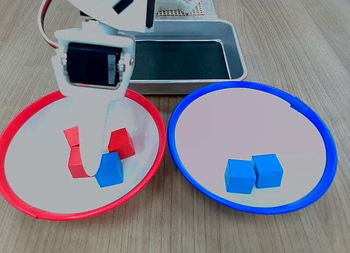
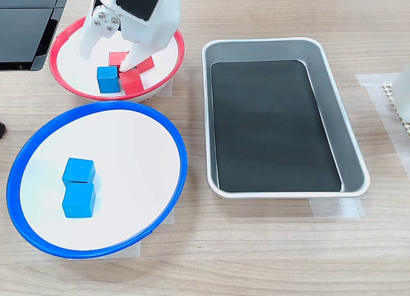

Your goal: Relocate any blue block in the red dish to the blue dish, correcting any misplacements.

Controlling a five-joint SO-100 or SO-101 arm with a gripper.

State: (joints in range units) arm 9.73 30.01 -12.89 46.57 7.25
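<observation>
Claw [image 2: 106, 57] of the single arm hangs low inside the red dish [image 1: 33, 210], jaws parted but not yet straddling the blue block [image 1: 109, 169]; nothing is gripped, and the second exterior view shows both white fingers beyond the block, one tip close to its far right corner. In the first exterior view one finger tip comes down just beside the block's left edge, between it and a red cube [image 1: 80, 161]; whether it touches is unclear.

Progress, as judged: the one misplaced block is not yet lifted, so the closing of the jaws, the carry and the release over the blue dish [image 1: 180, 154] all remain. The blue dish, to the right in the first exterior view and nearer the camera in the second exterior view, appears already correctly filled.

Counts:
- Blue blocks: three. One in the red dish; two [image 1: 254, 173] touching side by side in the blue dish.
- Red cubes: three appear to lie in the red dish, clustered round the blue block and partly hidden by the claw.
- Dishes: two, set just beside each other on the wooden counter [image 1: 306, 50].
- Metal tray [image 2: 349, 148]: one, dark-lined, holding no cubes.
</observation>
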